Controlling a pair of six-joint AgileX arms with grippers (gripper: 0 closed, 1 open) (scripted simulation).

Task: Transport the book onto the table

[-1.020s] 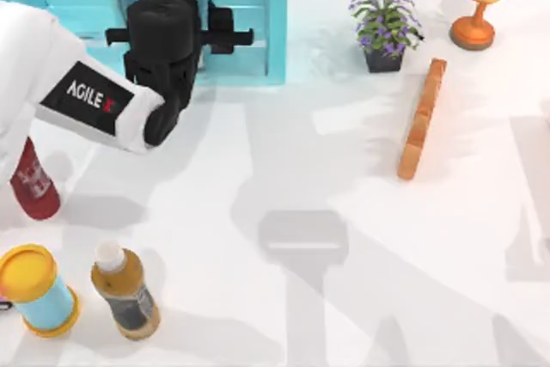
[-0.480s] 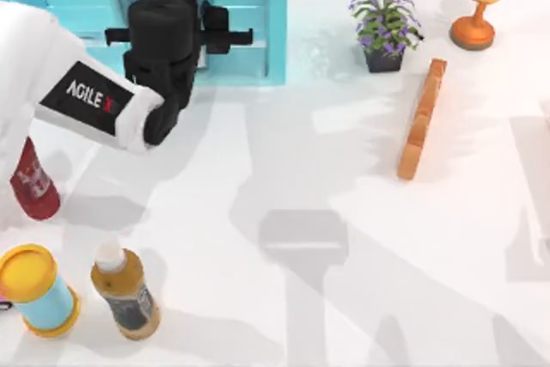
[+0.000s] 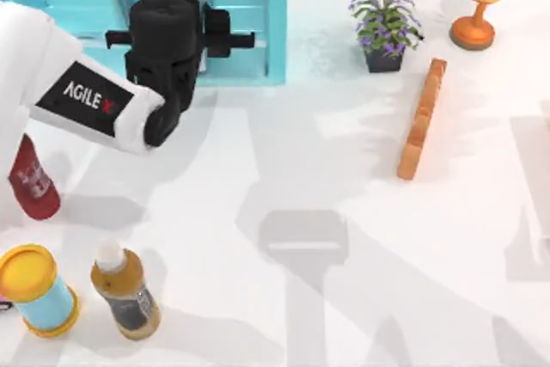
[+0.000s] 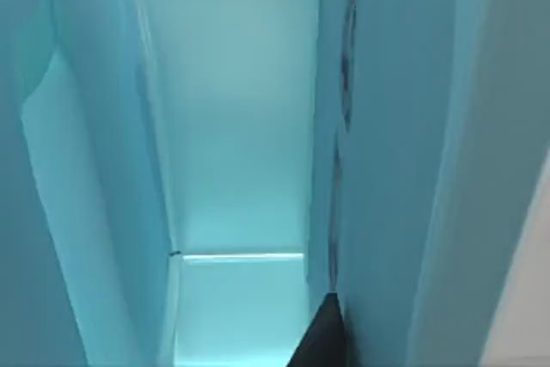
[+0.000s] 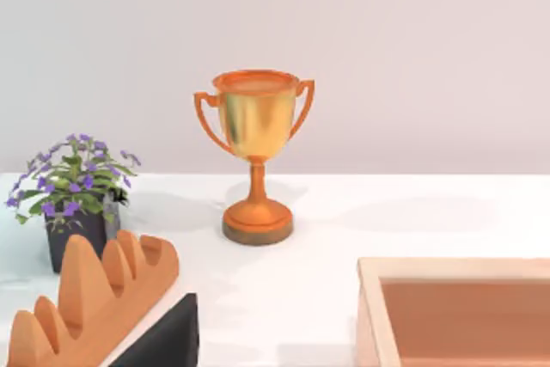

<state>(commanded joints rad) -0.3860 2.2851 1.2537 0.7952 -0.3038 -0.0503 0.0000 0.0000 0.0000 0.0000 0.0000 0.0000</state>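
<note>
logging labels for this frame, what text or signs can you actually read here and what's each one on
"AGILE X": white letters with a red X on the black panel of the left arm, top view.
Red bottle: pale label print, too blurred to read.
Brown bottle: dark label, no legible text.

At eleven o'clock your left arm's black wrist (image 3: 163, 45) covers the shelf unit (image 3: 249, 6) opening, hiding the gripper tips and whatever sits inside.

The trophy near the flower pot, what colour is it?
Gold cup on an orange-bronze stem and base; the trophy shows best in the right wrist view.
</note>
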